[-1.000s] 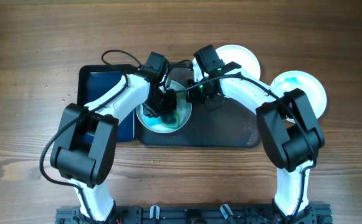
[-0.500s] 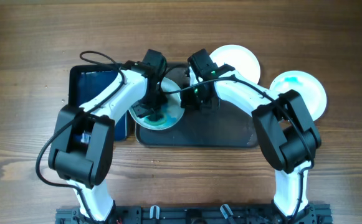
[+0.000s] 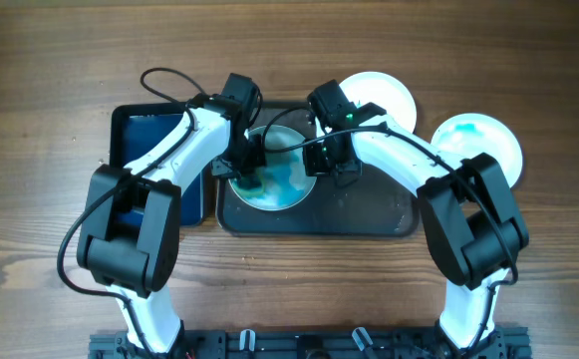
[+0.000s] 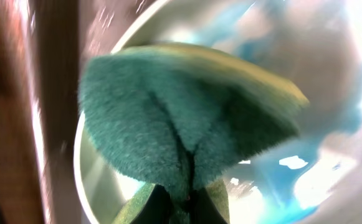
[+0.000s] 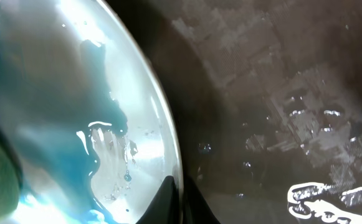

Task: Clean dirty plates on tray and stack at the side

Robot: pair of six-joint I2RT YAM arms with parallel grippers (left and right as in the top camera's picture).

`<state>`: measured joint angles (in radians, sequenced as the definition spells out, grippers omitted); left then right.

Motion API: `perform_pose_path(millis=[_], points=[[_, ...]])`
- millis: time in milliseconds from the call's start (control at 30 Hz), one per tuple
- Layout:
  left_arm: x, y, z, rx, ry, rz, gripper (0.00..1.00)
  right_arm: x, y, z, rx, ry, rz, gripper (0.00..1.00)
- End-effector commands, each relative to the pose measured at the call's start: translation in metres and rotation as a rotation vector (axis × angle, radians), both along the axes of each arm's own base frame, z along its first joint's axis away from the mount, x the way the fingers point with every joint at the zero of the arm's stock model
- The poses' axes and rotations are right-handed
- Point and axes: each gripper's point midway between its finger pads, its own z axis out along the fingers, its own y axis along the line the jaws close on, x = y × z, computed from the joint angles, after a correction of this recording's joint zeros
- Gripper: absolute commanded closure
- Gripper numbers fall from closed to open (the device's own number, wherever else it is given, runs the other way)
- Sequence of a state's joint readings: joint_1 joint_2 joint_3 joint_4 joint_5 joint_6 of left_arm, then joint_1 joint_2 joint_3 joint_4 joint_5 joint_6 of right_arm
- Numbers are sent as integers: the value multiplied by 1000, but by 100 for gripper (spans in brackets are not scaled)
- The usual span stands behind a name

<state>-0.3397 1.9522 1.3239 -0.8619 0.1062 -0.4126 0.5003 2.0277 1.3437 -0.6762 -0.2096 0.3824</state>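
A white plate (image 3: pixel 284 178) smeared with blue lies on the left part of the dark tray (image 3: pixel 369 209). My left gripper (image 3: pixel 246 172) is shut on the teal sponge (image 4: pixel 187 124) and presses it onto the plate's left side (image 4: pixel 305 180). My right gripper (image 3: pixel 321 160) is shut on the plate's right rim (image 5: pixel 176 168), one finger inside and one outside. A second white plate (image 3: pixel 384 92) lies at the tray's far right corner. A third plate (image 3: pixel 488 140), tinted blue, lies on the wood to the right of the tray.
A smaller dark blue tray (image 3: pixel 154 150) lies left of the big tray, under my left arm. Bare wooden table (image 3: pixel 50 80) surrounds both trays. The tray's wet dark floor (image 5: pixel 280 93) fills the right part of the right wrist view.
The smeared plate has shifted right and farther onto the tray with my right gripper on its rim. My left gripper with the sponge has moved over the plate's left side.
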Motion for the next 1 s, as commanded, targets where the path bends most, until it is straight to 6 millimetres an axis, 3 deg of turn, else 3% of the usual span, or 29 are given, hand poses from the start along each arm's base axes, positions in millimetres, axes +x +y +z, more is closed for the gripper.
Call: perform_pose_path(millis=[0, 233, 367, 500, 567, 633, 733, 867, 967], points=[[18, -4, -2, -21, -59, -63, 96, -4, -2, 4, 4, -22, 87, 96], [-6, -52, -9, -237, 18, -262, 96, -2, 0, 5, 14, -30, 81, 95], [-28, -86, 1, -417, 52, -421, 96, -2, 0, 5, 14, -29, 78, 96], [-33, -95, 7, -484, 46, -475, 96, -2, 1, 5, 18, -27, 79, 96], [-24, -88, 4, -448, 32, -434, 96, -2, 1, 5, 22, -26, 80, 96], [-6, -69, -6, -332, 10, -296, 96, -2, 1, 5, 21, -26, 79, 96], [24, -17, -19, -75, -40, 16, 96, -2, 1, 5, 23, -21, 63, 96], [37, 31, -22, 137, -97, 265, 96, -2, 1, 5, 23, -20, 62, 96], [33, 42, -21, 197, -94, 303, 96, -2, 1, 5, 22, -20, 61, 96]])
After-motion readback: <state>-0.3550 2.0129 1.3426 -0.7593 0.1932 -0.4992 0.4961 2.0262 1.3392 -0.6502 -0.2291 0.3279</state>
